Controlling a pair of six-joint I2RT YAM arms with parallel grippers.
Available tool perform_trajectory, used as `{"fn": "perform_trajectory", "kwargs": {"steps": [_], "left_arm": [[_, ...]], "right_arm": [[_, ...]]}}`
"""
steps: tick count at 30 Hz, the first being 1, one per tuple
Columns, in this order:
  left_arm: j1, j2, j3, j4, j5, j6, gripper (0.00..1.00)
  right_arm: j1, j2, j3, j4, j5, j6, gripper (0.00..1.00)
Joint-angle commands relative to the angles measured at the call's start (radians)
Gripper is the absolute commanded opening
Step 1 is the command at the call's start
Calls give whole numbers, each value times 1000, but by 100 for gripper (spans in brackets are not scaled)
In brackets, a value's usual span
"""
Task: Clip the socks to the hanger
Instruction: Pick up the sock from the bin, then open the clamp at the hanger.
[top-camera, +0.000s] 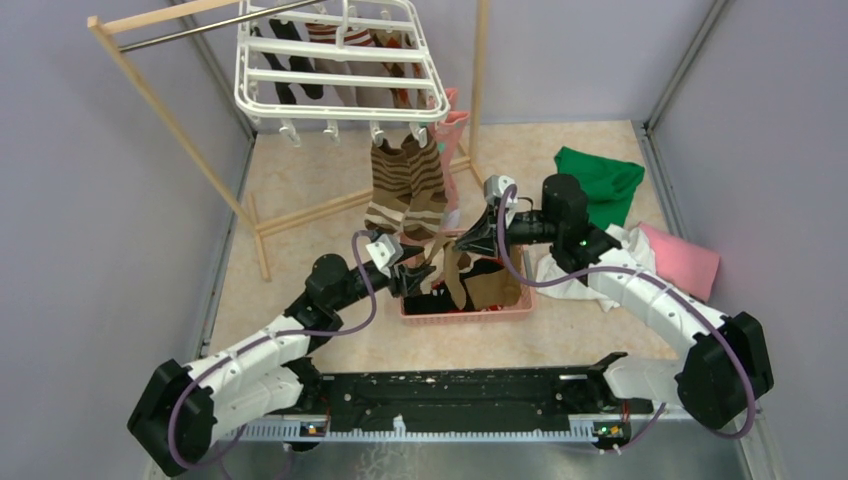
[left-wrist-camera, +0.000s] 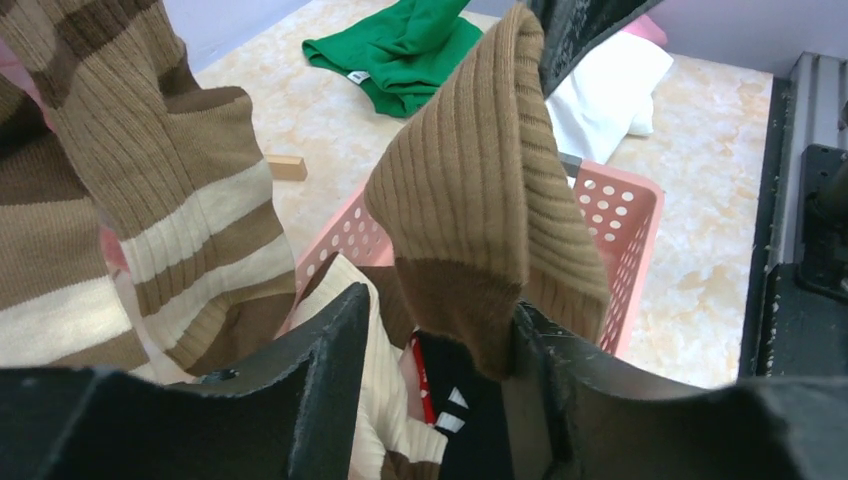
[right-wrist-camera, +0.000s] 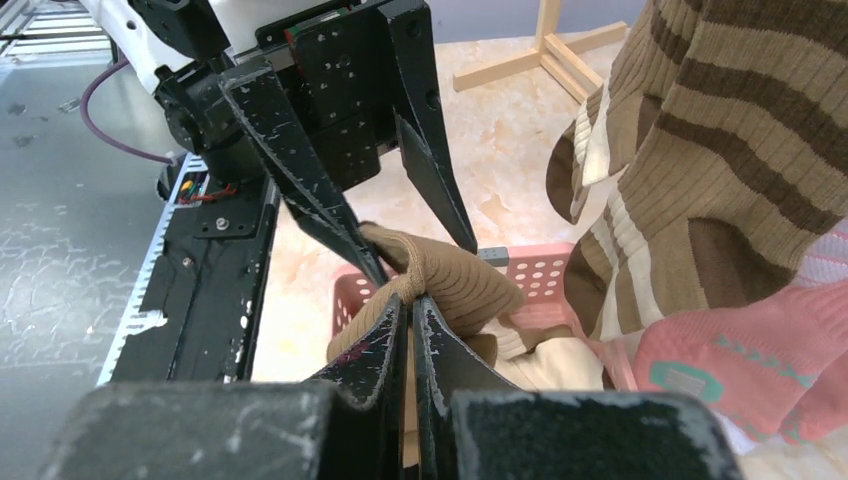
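Right gripper (right-wrist-camera: 410, 300) pinches a ribbed plain-brown sock (right-wrist-camera: 450, 285) above the pink perforated plastic basket (right-wrist-camera: 545, 270), left gripper (left-wrist-camera: 435, 310) splayed around it; a shallow grab could drop it short of the white plastic grid hanger (top-camera: 335, 65).

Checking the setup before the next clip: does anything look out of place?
Nothing damaged or spilled. Only the green cloth, white cloth and pink cloth lie crumpled on the table right of the pink basket, the white one partly under the right arm.
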Motion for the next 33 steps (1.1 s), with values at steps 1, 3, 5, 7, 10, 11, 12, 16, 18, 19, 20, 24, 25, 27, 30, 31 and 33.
{"fn": "perform_trajectory", "kwargs": {"steps": [1,3,5,7,10,11,12,16,18,19,20,24,25,27,30,31,33], "left_arm": [[-7,28,55,79,9,7,45],[-7,25,62,58,23,9,26],[-7,1,68,15,40,28,9],[-7,-37,76,-52,50,58,0],[-7,-106,124,-255,74,112,0],[-7,-129,157,-343,90,133,0],[-7,-140,192,-436,114,159,0],[-6,-80,408,-844,228,248,0],[-5,-4,511,-998,302,267,0],[-5,37,574,-1058,339,272,0],[-5,80,616,-1116,367,274,0],[-6,235,799,-1305,377,251,0],[-5,270,840,-1347,366,247,0],[-5,328,920,-1421,351,240,0],[-5,378,985,-1454,324,191,0],[-5,388,996,-1452,315,166,0],[-4,393,1005,-1441,317,117,0]], "right_arm": [[14,6,24,27,-18,2,0],[14,7,32,-2,-14,-19,0],[15,7,41,-50,-7,-52,0],[14,1,47,-106,1,-88,0],[13,-15,56,-228,14,-197,3],[13,-20,63,-275,22,-239,8],[12,-26,72,-318,34,-281,16],[9,-37,121,-434,67,-404,44],[9,-33,151,-446,42,-433,53],[9,-31,168,-444,15,-441,58],[8,-28,183,-437,-17,-444,60],[45,-30,213,-359,-121,-374,67],[66,-34,213,-331,-109,-333,67],[112,-48,200,-292,-52,-252,68],[159,-95,134,-196,54,-114,68],[164,-114,110,-169,116,-73,68],[166,-147,74,-143,190,-24,68]]}}
